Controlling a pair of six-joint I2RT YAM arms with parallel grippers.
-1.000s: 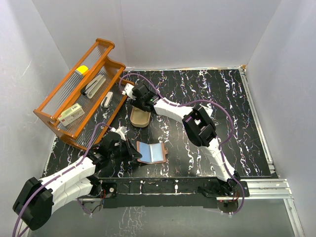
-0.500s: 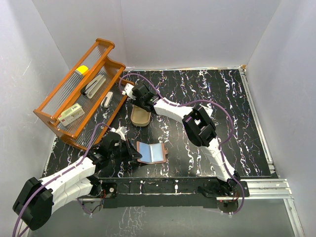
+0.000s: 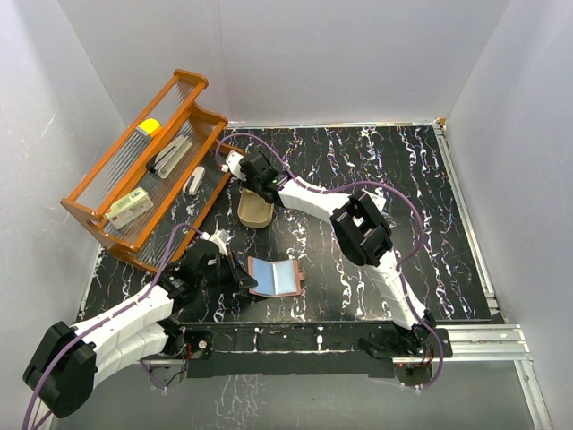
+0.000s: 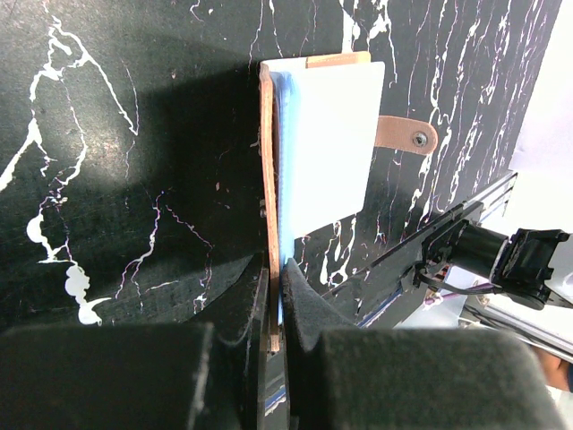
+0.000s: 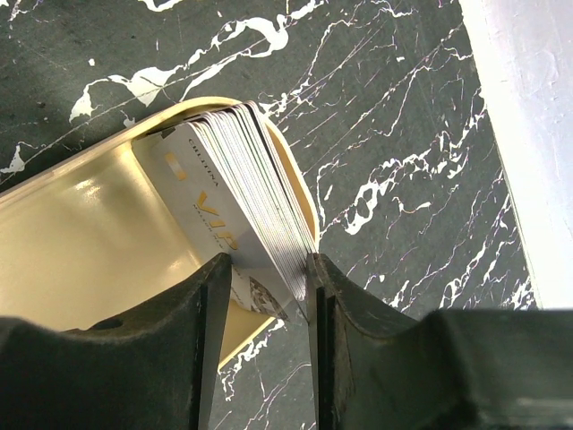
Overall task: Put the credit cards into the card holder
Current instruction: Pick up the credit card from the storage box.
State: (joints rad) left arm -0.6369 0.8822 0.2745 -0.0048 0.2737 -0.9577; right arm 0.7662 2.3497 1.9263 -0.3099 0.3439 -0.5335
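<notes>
Though hidden overhead, the right claw [image 5: 267, 288] is closing around credit cards [image 5: 235, 193], the left claw [image 4: 274, 288] clamps the card holder [image 4: 267, 152].

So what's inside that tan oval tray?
In the tray, a stack of credit cards stands on edge at one end, between the right gripper's open fingers. The front card reads VIP; those behind it, and the tray floor beneath, are hidden.

Tabletop [image 3: 403, 197]: black stone-look surface with white veins, smooth, with a faint sheen.
Card holder [image 4: 266, 161]: matt reddish-brown leather with pale, smooth inner pockets.
Strap tab [image 4: 398, 134]: leather with a small metal stud.
Credit cards [image 5: 237, 202]: thin smooth plastic, lightly glossy.
Tray [image 5: 81, 242]: glossy cream-gold inside, reflective.
Rack [image 3: 134, 175], ten o'clock: shiny orange frame with fine wires.
Left pincer [image 4: 273, 269]: matt black fingers.
</notes>
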